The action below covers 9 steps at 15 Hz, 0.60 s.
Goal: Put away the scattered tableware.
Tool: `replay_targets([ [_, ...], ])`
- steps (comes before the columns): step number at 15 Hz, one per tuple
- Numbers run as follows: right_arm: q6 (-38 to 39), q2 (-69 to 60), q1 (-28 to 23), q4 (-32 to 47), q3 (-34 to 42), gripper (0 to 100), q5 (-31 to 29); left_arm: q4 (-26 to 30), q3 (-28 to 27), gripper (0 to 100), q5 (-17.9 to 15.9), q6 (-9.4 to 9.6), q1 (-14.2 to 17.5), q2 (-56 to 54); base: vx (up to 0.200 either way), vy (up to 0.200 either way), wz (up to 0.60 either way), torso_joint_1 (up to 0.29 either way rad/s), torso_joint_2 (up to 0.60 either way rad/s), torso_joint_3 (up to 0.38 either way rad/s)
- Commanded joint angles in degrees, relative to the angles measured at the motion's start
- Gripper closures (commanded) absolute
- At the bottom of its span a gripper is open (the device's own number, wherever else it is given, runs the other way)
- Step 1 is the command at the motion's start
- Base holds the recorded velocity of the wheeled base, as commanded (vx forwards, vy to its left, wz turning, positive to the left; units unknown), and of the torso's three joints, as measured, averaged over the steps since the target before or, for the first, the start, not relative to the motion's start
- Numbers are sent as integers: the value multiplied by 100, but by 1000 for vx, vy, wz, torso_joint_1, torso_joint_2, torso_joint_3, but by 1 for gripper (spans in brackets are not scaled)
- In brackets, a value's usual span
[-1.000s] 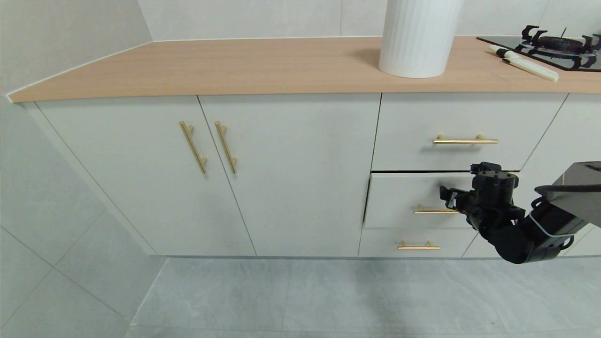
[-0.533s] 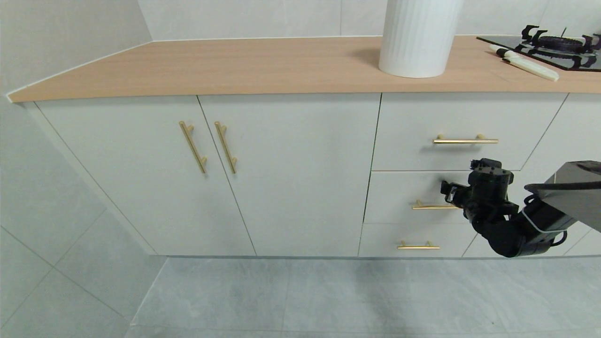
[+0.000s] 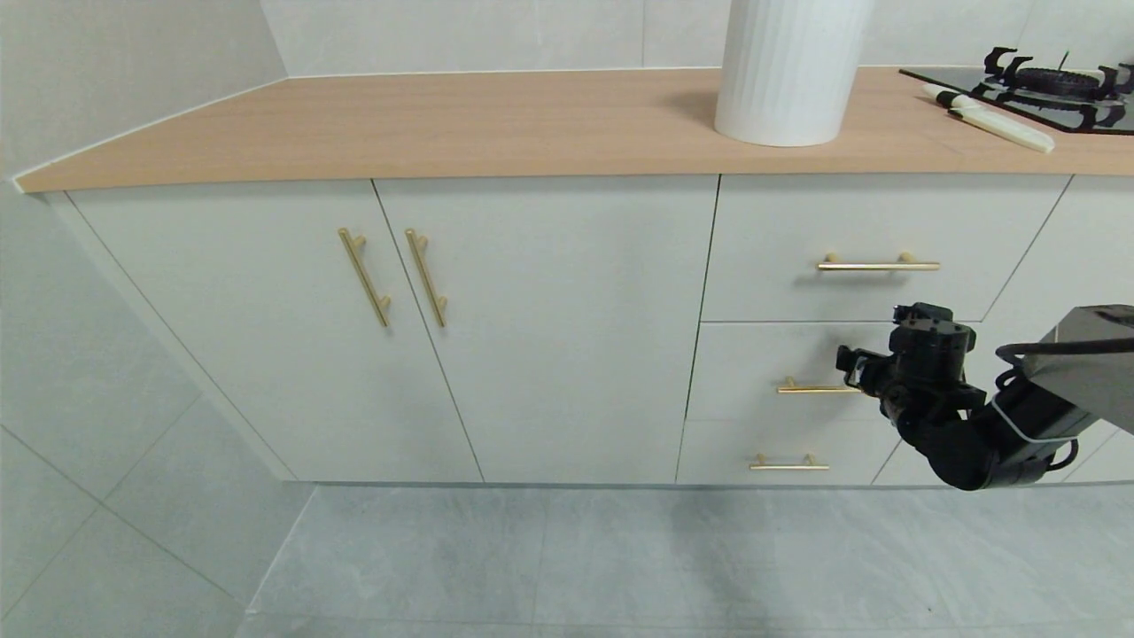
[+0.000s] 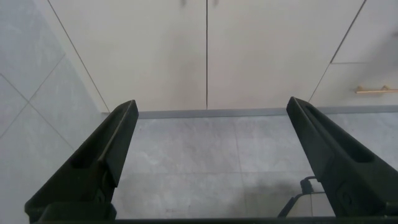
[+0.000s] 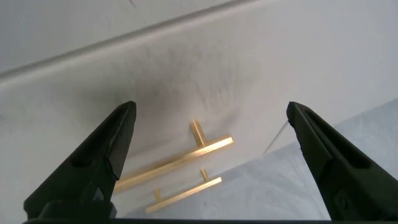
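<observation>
In the head view, the only tableware we can make out is a long cream utensil (image 3: 990, 120), perhaps a sheathed knife. It lies flat on the wooden table (image 3: 443, 124) at about two o'clock, just beside the hob (image 3: 1050, 89) and on the three o'clock side of a white ribbed canister (image 3: 788, 71). We judge it light, stiff and smooth, so it would likely slide under a loose pinch. We would take it from above across its middle, since we cannot tell which end is the handle. The right hand (image 3: 852, 370) sits at four o'clock by the brass handle (image 3: 813, 387) of the middle drawer (image 3: 762, 372), which lies flush with its neighbours. Pale cabinet doors (image 3: 266, 328) stand above a grey tiled floor (image 3: 532, 558).

In the left wrist view, the left hand (image 4: 211, 109) hangs with its fingers spread wide, holding nothing, above the floor before the cabinet doors.

In the right wrist view, the right hand's fingers are parted wide and grip nothing. They face the drawer front, with the brass handle near but apart.
</observation>
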Motion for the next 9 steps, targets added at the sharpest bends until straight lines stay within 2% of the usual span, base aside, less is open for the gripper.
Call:
replay_targets([
  [1, -28, -751, 2, 33, 574, 0, 403, -1, 1, 0, 0, 0, 2, 2, 0, 0, 0, 0, 0, 0],
  [3, -54, -1894, 37, 77, 1269, 0, 676, 8, 1, 0, 0, 0, 2, 2, 0, 0, 0, 0, 0, 0],
  [5, -265, -3238, 406, 138, 2209, 0, 640, -1, 1, 0, 0, 0, 2, 2, 0, 0, 0, 0, 0, 0],
  [6, -335, -3528, 494, 138, 2402, 0, 614, -1, 1, 0, 0, 0, 2, 2, 0, 0, 0, 0, 0, 0],
  [9, -1240, -5699, 1057, 147, 3659, 0, 8, -1, 1, 0, 0, 0, 2, 2, 0, 0, 0, 0, 0, 0],
])
